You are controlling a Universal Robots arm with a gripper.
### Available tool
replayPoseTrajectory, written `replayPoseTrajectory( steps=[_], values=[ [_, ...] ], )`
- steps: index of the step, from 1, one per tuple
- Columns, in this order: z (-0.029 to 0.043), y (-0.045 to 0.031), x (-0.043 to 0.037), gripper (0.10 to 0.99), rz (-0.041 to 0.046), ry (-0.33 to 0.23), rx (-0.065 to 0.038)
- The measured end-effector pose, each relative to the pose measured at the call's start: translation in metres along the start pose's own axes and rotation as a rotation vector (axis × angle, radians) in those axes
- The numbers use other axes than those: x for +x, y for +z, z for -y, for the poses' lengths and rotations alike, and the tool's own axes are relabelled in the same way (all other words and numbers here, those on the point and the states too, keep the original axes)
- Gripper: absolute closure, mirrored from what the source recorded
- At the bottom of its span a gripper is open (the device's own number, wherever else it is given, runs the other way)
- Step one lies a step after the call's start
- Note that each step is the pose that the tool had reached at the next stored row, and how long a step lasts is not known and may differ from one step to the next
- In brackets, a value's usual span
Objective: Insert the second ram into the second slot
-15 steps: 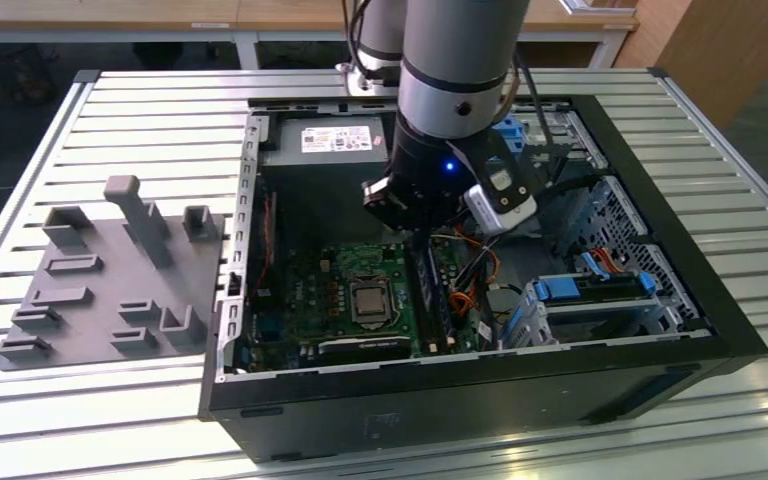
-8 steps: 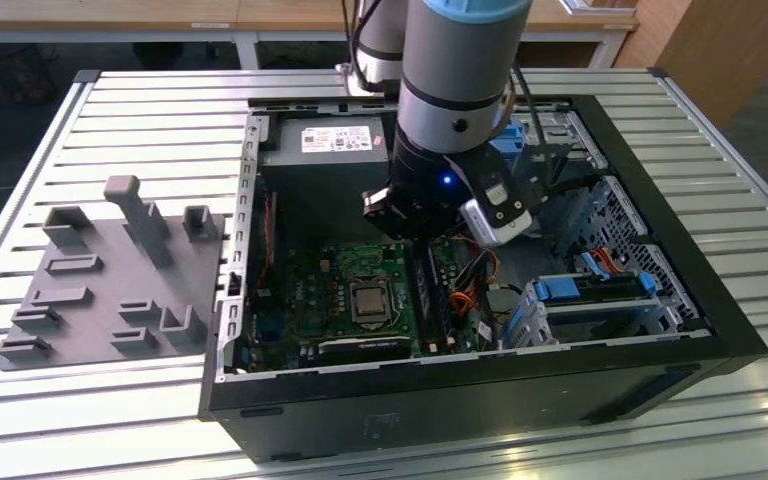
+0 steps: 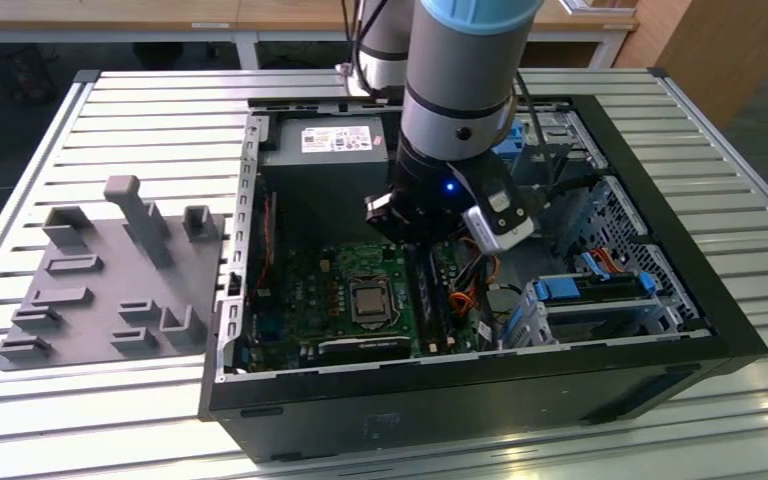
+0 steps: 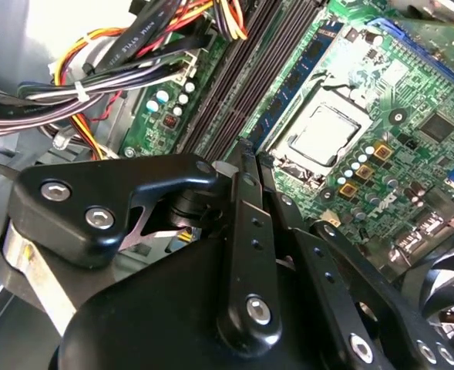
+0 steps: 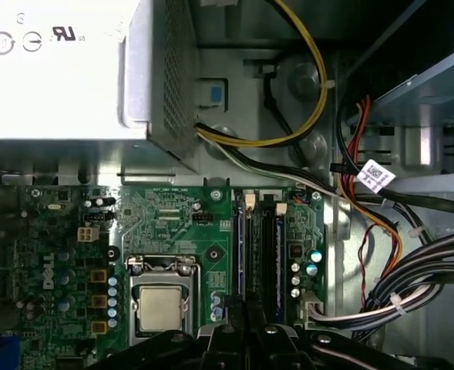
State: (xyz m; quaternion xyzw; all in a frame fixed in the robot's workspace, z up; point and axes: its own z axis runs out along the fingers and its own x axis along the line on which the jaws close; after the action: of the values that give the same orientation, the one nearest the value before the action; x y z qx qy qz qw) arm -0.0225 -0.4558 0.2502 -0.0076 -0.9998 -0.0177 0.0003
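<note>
Blue second ram sits under your tool, fingers pressed together; seating step, push straight down.

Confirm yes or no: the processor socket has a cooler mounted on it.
No: in the first wrist view the processor sits bare in its socket, its metal lid exposed, no cooler over it.

I note glossy black plastic-looking gripper links with bright metal screws. Green circuit board looks matt; processor lid dull brushed metal. Power supply box bare grey metal. Slatted table satin aluminium.
</note>
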Motion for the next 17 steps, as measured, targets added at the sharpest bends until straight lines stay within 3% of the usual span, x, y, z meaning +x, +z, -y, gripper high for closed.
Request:
replayPoseTrajectory(
  steps=[3, 11, 17],
  values=[
    [0.0003, 0.002, -0.0002, 0.953, -0.0003, 0.001, 0.0],
    [0.0015, 0.0159, -0.0017, 0.953, -0.0011, 0.001, 0.0],
    [0.0022, 0.0208, -0.0061, 0.953, -0.0027, 0.001, 0.0]
  ],
)
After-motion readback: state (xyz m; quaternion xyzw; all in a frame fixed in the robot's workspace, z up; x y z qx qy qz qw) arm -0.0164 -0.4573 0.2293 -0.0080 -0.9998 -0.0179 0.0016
